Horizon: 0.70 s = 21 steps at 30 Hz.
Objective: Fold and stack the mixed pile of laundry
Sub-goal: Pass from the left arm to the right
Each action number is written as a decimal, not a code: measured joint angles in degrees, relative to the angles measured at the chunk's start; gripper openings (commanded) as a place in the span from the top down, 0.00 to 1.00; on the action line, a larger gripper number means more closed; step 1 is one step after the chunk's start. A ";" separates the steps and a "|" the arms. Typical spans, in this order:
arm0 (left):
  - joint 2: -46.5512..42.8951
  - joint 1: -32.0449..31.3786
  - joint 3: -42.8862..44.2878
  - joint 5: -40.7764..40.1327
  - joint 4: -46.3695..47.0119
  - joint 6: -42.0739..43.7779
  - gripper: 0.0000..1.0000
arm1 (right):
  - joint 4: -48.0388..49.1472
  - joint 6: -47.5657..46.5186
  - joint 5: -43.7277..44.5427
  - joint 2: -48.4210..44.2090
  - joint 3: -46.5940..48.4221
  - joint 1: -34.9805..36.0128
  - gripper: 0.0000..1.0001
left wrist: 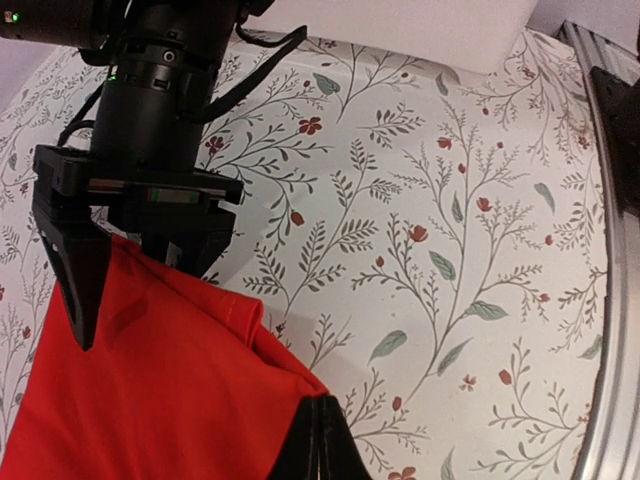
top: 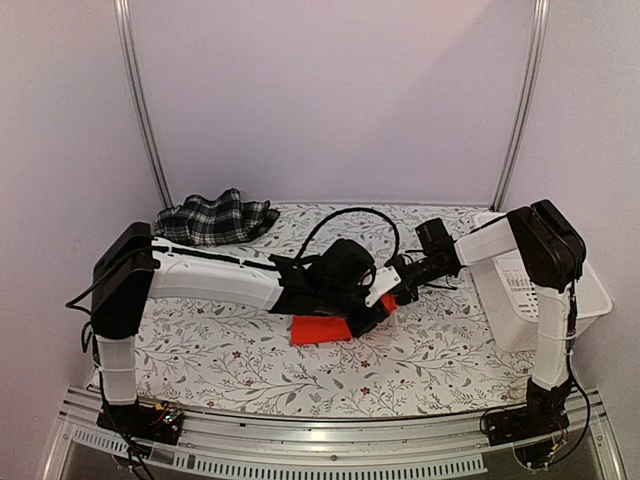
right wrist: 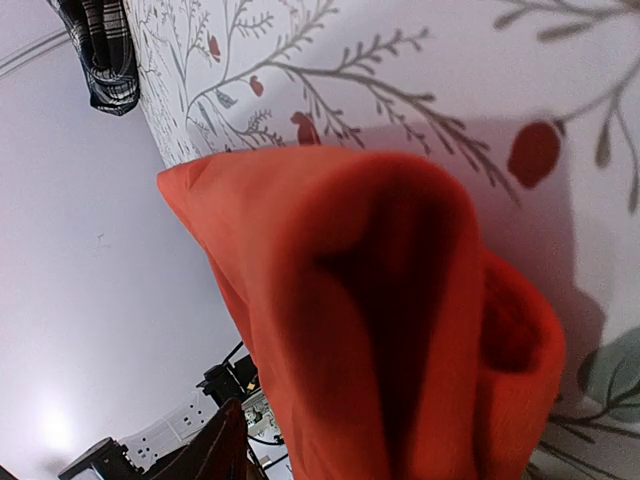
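Red shirt [top: 320, 330] lies partly folded mid-bench, directly under both grippers, which meet over it. Left gripper [left wrist: 318, 445]: clenched, fingertips pressed together on a corner of the shirt; the cloth runs in a crease up to the tips. Right gripper [left wrist: 145, 300]: jaws apart, one finger lying over the cloth, the other just past its raised edge, so the edge sits between them. Right wrist view: a thick rolled fold of red fills the frame right in front of the gripper; its own fingers are not made out there. Plaid garment [top: 215, 218] is bunched well beyond and left of both grippers, at the far edge of the floral bench [top: 440, 350], apart from the shirt. White basket [top: 520, 300] is right of the right gripper.
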 measured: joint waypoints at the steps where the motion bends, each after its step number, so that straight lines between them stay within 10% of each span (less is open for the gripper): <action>1: 0.00 0.00 -0.24 0.28 0.07 -0.02 1.00 | 0.11 0.33 0.00 0.59 0.79 0.00 0.51; 10: -0.33 0.00 -2.05 0.81 1.11 -0.02 0.99 | 2.21 1.44 -0.76 4.66 3.45 -0.02 0.90; 15: -1.79 0.04 -3.61 -0.22 1.70 -1.29 0.36 | -0.72 -1.66 1.16 5.40 5.62 0.11 1.00; 21: -10.16 1.11 -11.19 -5.29 3.98 -7.76 0.07 | -10.49 -9.79 6.03 4.96 13.70 0.20 1.00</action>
